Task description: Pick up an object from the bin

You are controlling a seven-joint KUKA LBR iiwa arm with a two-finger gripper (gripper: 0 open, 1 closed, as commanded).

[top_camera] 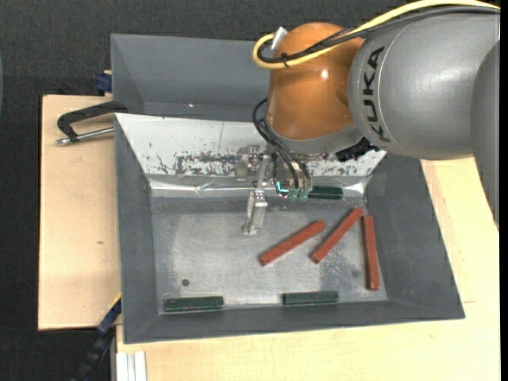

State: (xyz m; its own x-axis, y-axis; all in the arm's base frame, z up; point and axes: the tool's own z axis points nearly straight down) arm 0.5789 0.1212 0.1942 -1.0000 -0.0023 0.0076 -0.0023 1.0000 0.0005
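The arm (pixel 429 70) bends downward, end effector (pixel 254 213) low above the bin (pixel 135 236) floor.

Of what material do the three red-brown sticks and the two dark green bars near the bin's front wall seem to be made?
Red-brown sticks: probably painted wood or matte plastic, judging by the flat even colour, straight edges and lack of shine. Dark green bars: likely the same material, with a matte look and squared ends.

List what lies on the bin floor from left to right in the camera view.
front-left dark green bar → left red stick → middle red stick → right red stick. Left out, overlapping the sticks sideways: front-right dark green bar, back dark green bar.
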